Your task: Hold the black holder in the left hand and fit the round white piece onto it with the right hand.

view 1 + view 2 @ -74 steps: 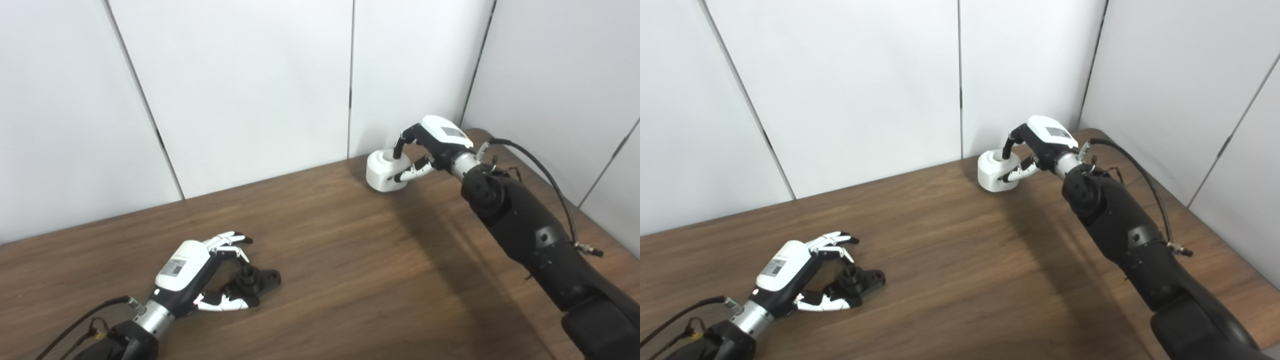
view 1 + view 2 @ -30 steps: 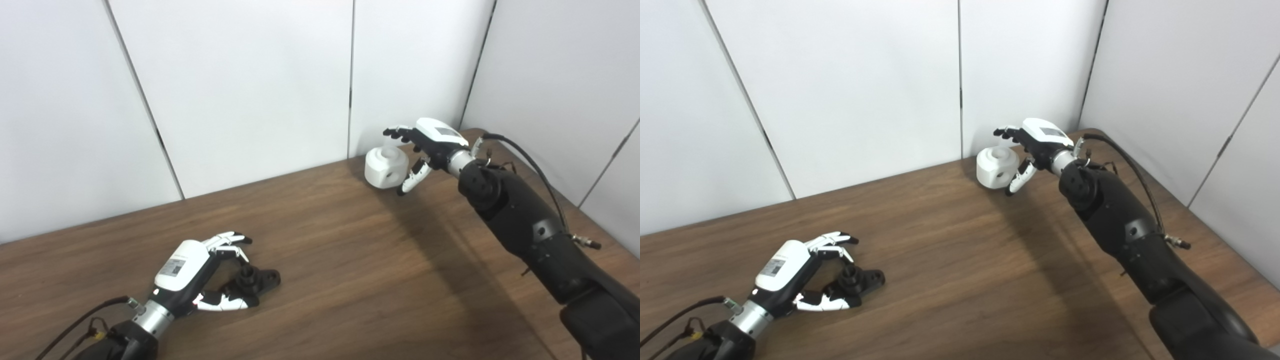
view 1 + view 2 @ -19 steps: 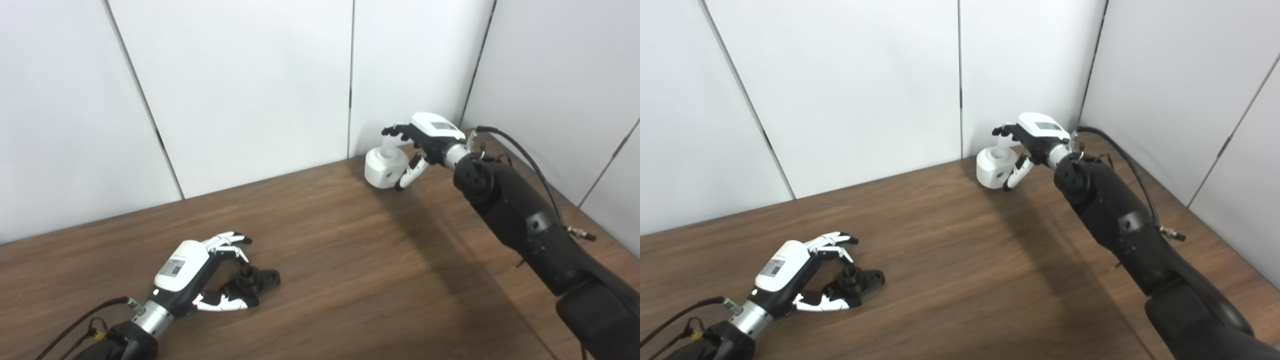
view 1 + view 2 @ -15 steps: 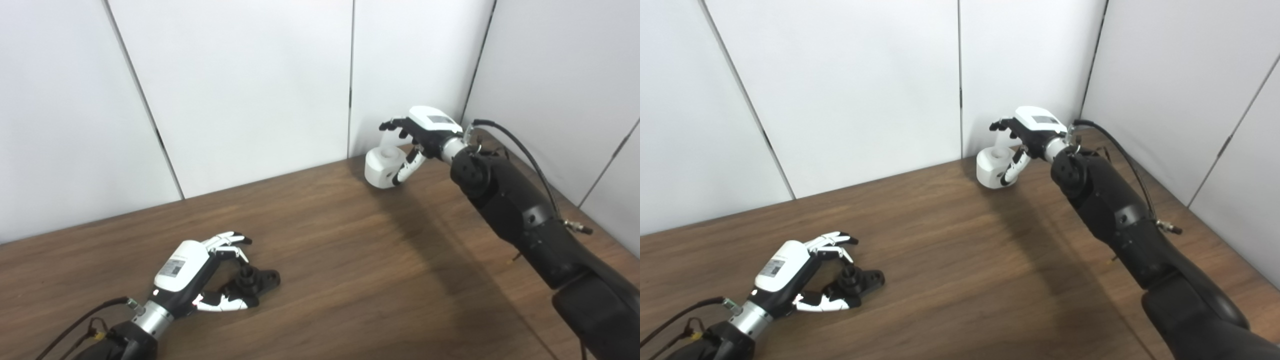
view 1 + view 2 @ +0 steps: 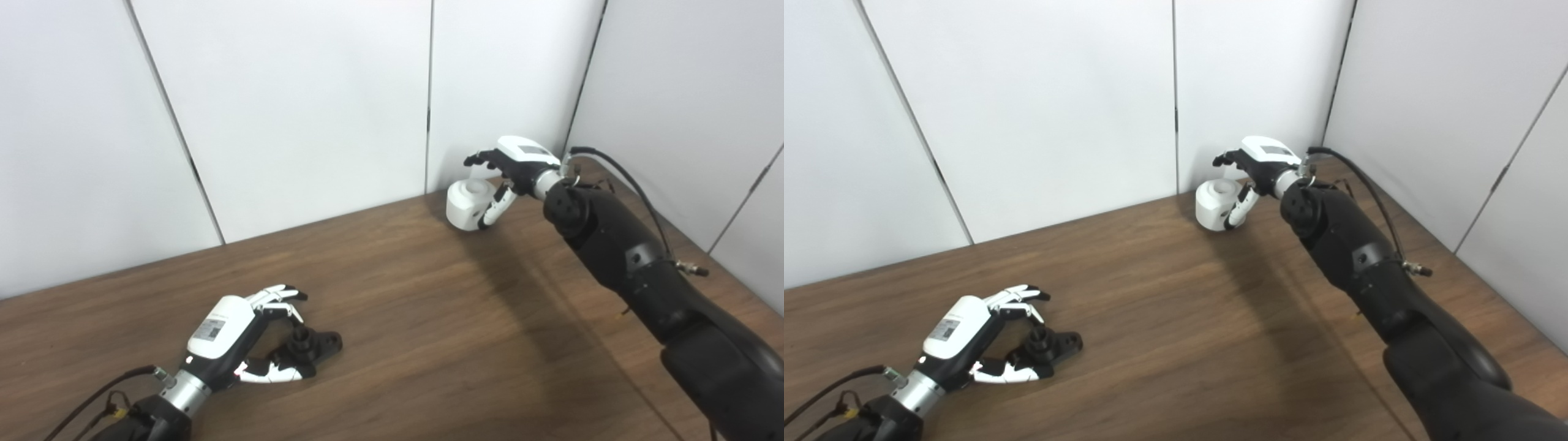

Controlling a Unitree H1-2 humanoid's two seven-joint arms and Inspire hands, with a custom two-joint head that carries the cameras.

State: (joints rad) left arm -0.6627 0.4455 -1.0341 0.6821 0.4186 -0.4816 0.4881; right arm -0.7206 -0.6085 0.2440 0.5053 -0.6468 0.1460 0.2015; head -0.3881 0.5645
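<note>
The black holder (image 5: 313,347) lies on the wooden table (image 5: 429,318) at the near left. My left hand (image 5: 242,334) rests on the table around it, fingers apart above it and thumb along its near side, gripping it between thumb and index finger. The round white piece (image 5: 468,206) stands at the table's far edge by the wall. My right hand (image 5: 513,165) hovers over it with fingers spread above its top and the thumb against its right side, holding nothing. Both also show in the right eye view: holder (image 5: 1053,344), white piece (image 5: 1216,205).
White wall panels (image 5: 306,110) stand right behind the white piece and along the table's right side. A cable (image 5: 625,184) loops off my right forearm. Bare wood lies between the two hands.
My right hand has let go of the white piece, opened its fingers and shifted up and left over it. The white piece now sits slightly further left. The left hand and holder have barely moved.
</note>
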